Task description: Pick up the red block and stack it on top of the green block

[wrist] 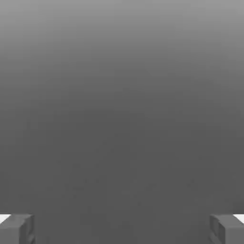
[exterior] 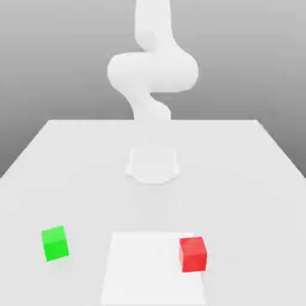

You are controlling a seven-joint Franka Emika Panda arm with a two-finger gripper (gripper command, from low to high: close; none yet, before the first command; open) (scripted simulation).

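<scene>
The red block [exterior: 192,254] sits on a white table [exterior: 72,173], resting on the edge of a brighter white square patch [exterior: 143,269] that lies on the table's near side in the exterior view. Taking that patch as the landmark, the red block stands at its corner toward the exterior view's right, partly over the patch and partly past its edge onto the plain table. The green block [exterior: 55,242] stands off the patch altogether, well apart from it toward the exterior view's left, and so well apart from the red block too, with the whole patch between them. Both blocks rest flat on the table, each turned slightly so that a top face and a front face show. Beyond the patch, farther from the camera, the arm's round white base [exterior: 153,164] sits on the table, and the white arm [exterior: 152,69] rises from it, bending and running up out of the picture. In the hand view the gripper [wrist: 122,228] shows two grey fingertips [wrist: 16,228] at opposite edges of the picture, set wide apart with nothing between them but a plain grey background; neither tip touches a block.
</scene>
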